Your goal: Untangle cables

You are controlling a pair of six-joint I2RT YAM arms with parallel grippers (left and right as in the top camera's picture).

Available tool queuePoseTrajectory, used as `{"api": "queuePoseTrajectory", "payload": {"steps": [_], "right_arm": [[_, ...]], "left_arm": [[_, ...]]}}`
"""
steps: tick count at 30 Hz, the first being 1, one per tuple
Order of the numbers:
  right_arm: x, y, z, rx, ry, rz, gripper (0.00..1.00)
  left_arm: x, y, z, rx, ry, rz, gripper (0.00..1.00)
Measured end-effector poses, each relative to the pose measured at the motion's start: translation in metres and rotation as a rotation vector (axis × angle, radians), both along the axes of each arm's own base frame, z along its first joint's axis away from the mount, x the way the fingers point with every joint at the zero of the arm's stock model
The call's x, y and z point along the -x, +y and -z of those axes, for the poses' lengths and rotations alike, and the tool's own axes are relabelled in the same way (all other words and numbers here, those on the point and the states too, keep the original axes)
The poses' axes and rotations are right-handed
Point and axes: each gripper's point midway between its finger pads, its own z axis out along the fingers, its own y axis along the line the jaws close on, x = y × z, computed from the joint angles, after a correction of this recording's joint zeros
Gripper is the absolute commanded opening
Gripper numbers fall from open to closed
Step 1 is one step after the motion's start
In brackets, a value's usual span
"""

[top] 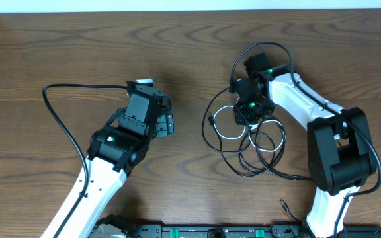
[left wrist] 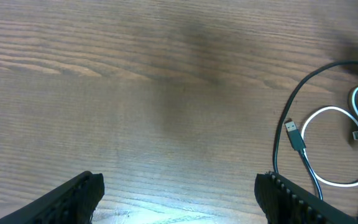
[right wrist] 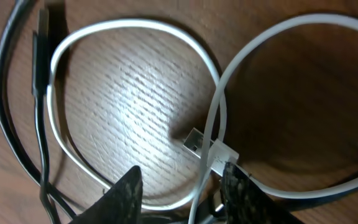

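— Brown wood grain is shown across the whole bench (top: 58,46), dark and streaked, with a pale strip (top: 177,4) seen past its far edge. Can any writing be read?

— Lettering cannot be told at this size. Only small green lights (top: 251,104) are seen on the black housings of the arms.

— Where are the cables (top: 256,155) found?

— They are heaped in loose loops on the right part of the bench, under and beside the right arm (top: 336,149). A white cable (right wrist: 135,28) is looped among the black cables (right wrist: 17,124), and its silver plug (right wrist: 194,142) is laid flat on the wood.

— And the fingers?

— The right fingers (right wrist: 124,196) are held apart, and the white cable is passed between them with a gap left at each side, so nothing is clamped. The plug's white sleeve is set just beside one fingertip; whether it is touched cannot be told. The left fingers (left wrist: 73,198) are spread wide over the wood, well apart from the heap. A black plug end (left wrist: 294,134) and a white loop are caught at the right edge of the left wrist view.
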Motion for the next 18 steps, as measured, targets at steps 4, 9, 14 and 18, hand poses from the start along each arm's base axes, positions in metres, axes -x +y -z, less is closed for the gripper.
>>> {"api": "queuePoseTrajectory", "payload": {"steps": [4, 9, 14, 18], "right_arm": [[0.001, 0.003, 0.0, 0.0, 0.004, 0.016, 0.36], [0.004, 0.003, 0.002, 0.003, 0.015, 0.028, 0.42], [0.012, -0.002, 0.007, 0.022, 0.033, 0.032, 0.46], [0.018, -0.007, 0.014, 0.041, 0.039, 0.033, 0.41]], "left_arm": [[0.0, 0.0, 0.0, 0.0, 0.0, -0.001, 0.83], [0.0, 0.0, 0.0, 0.0, 0.0, 0.0, 0.83], [0.0, 0.0, 0.0, 0.0, 0.0, 0.0, 0.83], [0.0, 0.0, 0.0, 0.0, 0.0, 0.0, 0.83]]}}
